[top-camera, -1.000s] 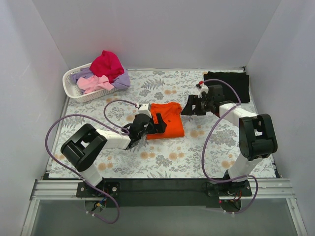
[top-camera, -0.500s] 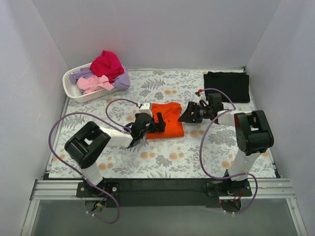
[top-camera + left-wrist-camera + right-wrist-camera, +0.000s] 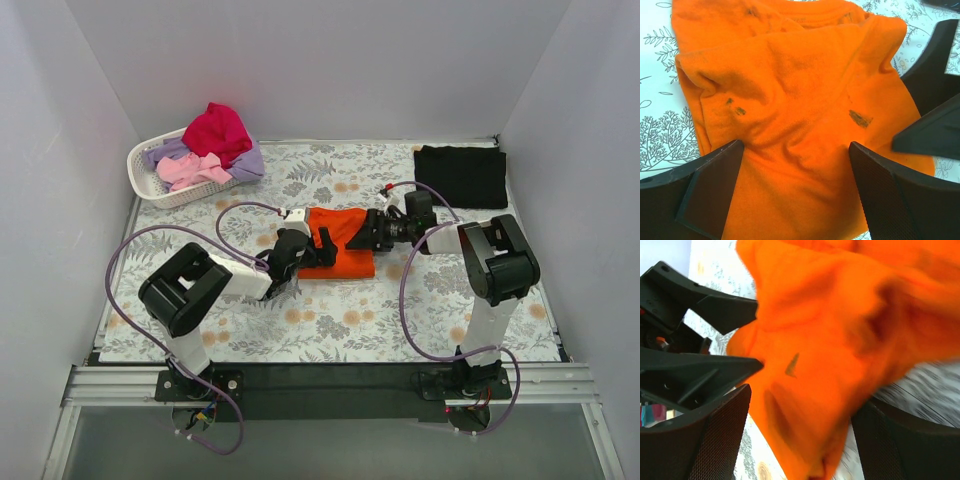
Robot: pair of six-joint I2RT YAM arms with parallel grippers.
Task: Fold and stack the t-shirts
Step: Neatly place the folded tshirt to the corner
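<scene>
Orange t-shirt (image 3: 345,255) lies folded in a rough rectangle on the flower-patterned surface (image 3: 340,320), and both my arms meet over it. My left fingers (image 3: 322,243) come in at its left edge, spread wide. In the left wrist view they (image 3: 710,187) straddle the cloth (image 3: 800,110), with the tips down on its wrinkled top. My right fingers (image 3: 368,232) come in at its right edge, also spread. In the right wrist view they (image 3: 715,440) stand either side of a bunched hump of the shirt (image 3: 840,340); I cannot tell whether the pads touch it.

Open patterned cloth runs all along the near side of the shirt, and more beyond its far edge up to the back wall. To its left and right my own forearms take the room, and a purple cable (image 3: 240,208) loops just beside its left end.

Far to the right and beyond it, well apart, a black t-shirt (image 3: 462,175) lies folded flat in the corner. Far to the left and beyond it stands a white basket (image 3: 140,160) heaped with a magenta t-shirt (image 3: 218,130), a pink t-shirt (image 3: 190,170) and a lavender t-shirt (image 3: 248,160).

My fingers hide both short edges of the orange shirt from above. The right wrist view is blurred, and each wrist view cuts off the shirt's outline.
</scene>
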